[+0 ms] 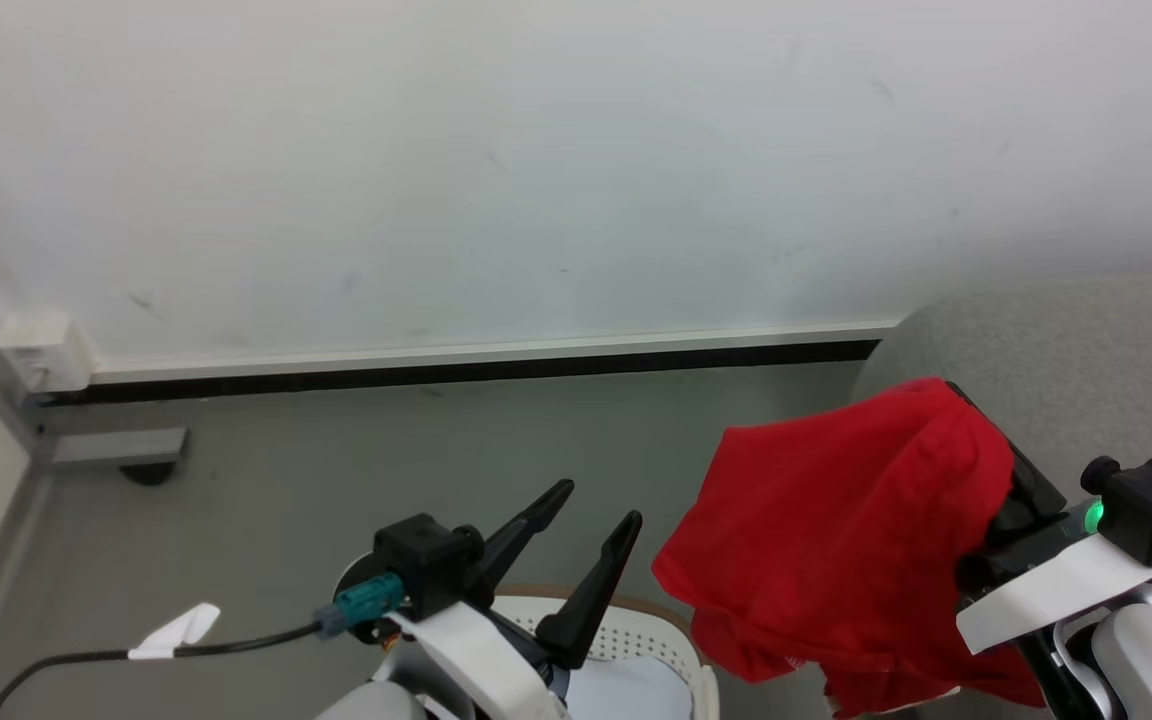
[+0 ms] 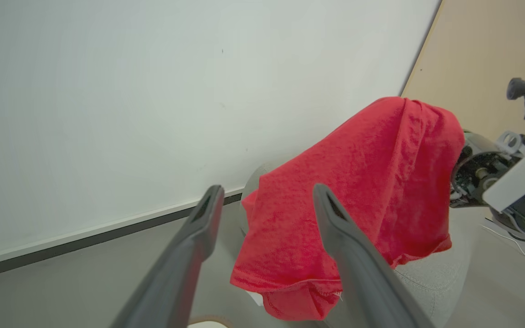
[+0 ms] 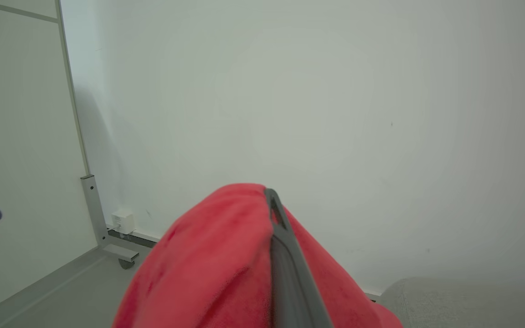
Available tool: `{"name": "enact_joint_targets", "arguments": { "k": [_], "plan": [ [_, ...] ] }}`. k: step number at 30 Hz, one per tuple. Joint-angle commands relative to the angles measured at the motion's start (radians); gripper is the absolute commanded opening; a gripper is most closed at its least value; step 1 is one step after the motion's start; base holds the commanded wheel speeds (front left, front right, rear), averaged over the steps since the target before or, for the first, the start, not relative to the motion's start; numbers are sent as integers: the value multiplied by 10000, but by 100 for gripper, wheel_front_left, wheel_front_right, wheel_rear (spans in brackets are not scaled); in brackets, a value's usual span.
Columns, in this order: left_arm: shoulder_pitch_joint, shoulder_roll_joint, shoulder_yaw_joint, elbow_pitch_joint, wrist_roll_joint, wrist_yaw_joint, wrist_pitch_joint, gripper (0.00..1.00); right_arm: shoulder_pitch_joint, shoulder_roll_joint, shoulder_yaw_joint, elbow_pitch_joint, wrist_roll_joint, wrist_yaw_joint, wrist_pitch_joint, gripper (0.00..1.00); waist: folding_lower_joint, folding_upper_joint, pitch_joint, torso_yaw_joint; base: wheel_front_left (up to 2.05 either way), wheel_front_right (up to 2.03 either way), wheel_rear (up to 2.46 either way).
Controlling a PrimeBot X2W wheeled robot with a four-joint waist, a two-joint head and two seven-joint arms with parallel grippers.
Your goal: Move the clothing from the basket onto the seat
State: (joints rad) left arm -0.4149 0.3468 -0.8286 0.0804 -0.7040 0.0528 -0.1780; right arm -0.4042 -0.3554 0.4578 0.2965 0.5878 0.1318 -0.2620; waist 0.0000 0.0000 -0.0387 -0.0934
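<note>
Wall box (image 1: 36, 350): 9 o'clock, at the skirting.
Left pincer (image 1: 598, 503): 6 o'clock, fingers spread, nothing held.
Basket (image 1: 626, 632): beneath that pincer at 6 o'clock; a pale cloth (image 1: 626, 690) is seen inside.
Clothing (image 1: 836, 530): 4 o'clock, raised clear of the basket, hung in the air beside the seat's edge.
Right pincer (image 3: 266, 196): judged pressed together on the clothing; one finger is hidden under fabric.
Seat (image 1: 1086, 370): 3 o'clock, light grey.
Progress: removal is done; carrying over the seat and release are left.
Floor (image 1: 436, 450): grey, plain. Wall (image 1: 536, 150): white, lightly scuffed.
</note>
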Motion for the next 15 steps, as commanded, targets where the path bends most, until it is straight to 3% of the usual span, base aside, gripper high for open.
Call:
{"name": "enact_joint_targets", "arguments": {
  "k": [1, 15],
  "plan": [
    [51, 39, 10, -66, 69, -1, -68, 100, 117, -96, -71, -118, -93, -21, -15, 0, 0, 0, 162, -598, 0, 0, 0],
    [-180, 274, -71, -29, 558, 61, -355, 100, 1340, 202, -1272, -1885, -713, -21, 535, 0, 0, 0, 596, -2659, 0, 0, 0]
  ]
}}
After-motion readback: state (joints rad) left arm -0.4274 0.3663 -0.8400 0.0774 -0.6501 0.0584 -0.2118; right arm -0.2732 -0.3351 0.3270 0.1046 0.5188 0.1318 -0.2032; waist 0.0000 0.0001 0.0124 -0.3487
